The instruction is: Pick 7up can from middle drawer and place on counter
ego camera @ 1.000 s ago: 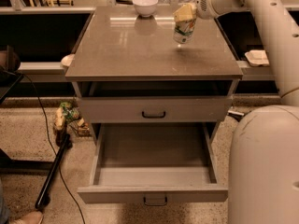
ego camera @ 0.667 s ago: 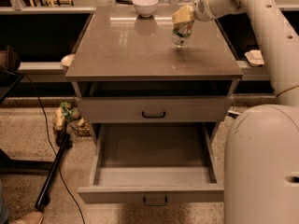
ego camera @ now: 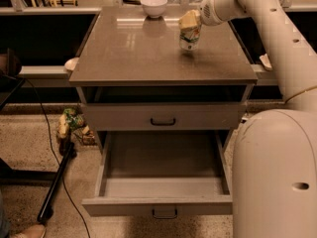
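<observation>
My gripper (ego camera: 190, 25) is over the right back part of the counter (ego camera: 138, 53), shut on the top of the 7up can (ego camera: 189, 39). The can is white-green and slightly tilted. Its base is at or just above the counter surface; I cannot tell whether it touches. The middle drawer (ego camera: 163, 182) is pulled fully out below, and its grey floor is bare. Its small dark handle (ego camera: 164, 213) shows on the front panel.
A white bowl (ego camera: 153, 5) stands at the back middle of the counter. The upper drawer (ego camera: 163, 117) is closed. My arm and base (ego camera: 277, 172) fill the right side. A black pole and cable (ego camera: 55, 182) and a small packet (ego camera: 69, 124) lie on the floor at left.
The gripper with the can has shifted slightly left and down toward the counter. The drawer and bowl have not moved.
</observation>
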Robot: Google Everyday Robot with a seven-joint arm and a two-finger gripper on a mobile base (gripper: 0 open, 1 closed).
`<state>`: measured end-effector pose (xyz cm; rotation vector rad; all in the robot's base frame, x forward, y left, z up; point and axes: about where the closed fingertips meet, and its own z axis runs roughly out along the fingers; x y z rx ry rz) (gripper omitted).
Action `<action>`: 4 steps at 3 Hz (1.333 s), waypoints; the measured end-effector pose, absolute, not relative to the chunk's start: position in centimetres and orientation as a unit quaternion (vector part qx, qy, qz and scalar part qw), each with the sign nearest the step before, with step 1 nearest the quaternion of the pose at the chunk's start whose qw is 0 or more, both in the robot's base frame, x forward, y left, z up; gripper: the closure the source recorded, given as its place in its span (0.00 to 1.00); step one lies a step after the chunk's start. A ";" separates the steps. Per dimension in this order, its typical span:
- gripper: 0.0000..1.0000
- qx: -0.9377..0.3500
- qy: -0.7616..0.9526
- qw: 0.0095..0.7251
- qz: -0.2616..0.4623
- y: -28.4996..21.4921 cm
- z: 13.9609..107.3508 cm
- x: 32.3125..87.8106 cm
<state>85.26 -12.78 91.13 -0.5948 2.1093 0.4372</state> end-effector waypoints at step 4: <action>0.36 -0.254 0.846 0.438 0.169 -11.7 90.2 85.8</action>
